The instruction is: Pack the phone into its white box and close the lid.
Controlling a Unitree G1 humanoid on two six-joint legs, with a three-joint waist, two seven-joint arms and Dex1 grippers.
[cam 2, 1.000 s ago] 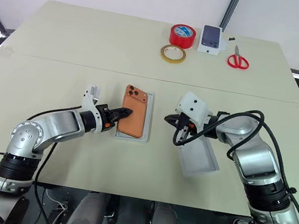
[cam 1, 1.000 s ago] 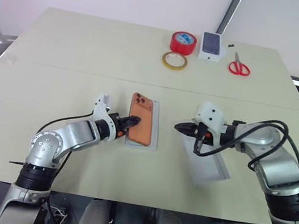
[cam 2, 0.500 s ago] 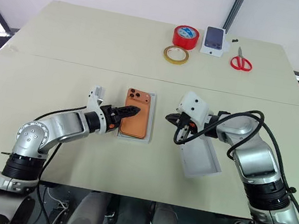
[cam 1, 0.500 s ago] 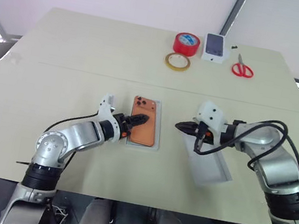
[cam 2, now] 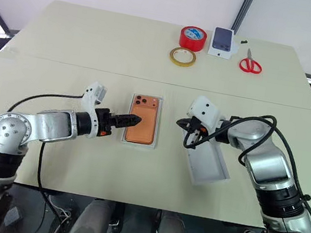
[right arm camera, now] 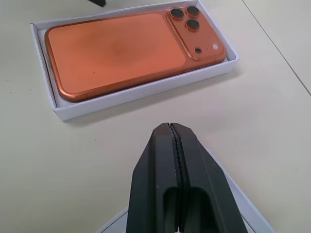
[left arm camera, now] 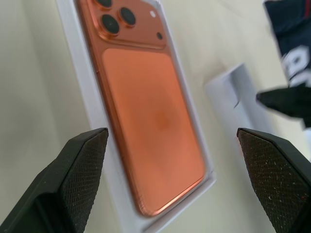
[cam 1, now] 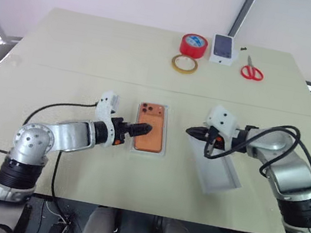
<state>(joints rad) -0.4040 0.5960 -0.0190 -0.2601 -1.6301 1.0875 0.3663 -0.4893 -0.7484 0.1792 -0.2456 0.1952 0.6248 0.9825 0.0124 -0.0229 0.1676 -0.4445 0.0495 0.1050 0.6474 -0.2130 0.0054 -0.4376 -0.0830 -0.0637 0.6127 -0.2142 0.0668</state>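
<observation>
Left gripper was spread wide, empty, tips just over the left edge of the white box. The phone lay flat inside that tray, orange back up, camera block at the far end, mid-table. Right gripper was clamped shut on nothing, hovering near the tray's right side, above the far end of the lid, which sat open side up, skewed, under the right arm.

Handling guess: lid is light thin card, stiff enough but walls crush easily and the finish looks slick; best pinched across one long wall near its middle, then flipped before lowering. Tray is light too, so it may skate when the lid presses on.

Left wrist view showed finger spread and a lid corner beyond the tray; right wrist view showed the phone seated flush, thin gap all round. Head views added the far-edge clutter: red tape roll, tan tape ring, small printed phone box, scissors.
</observation>
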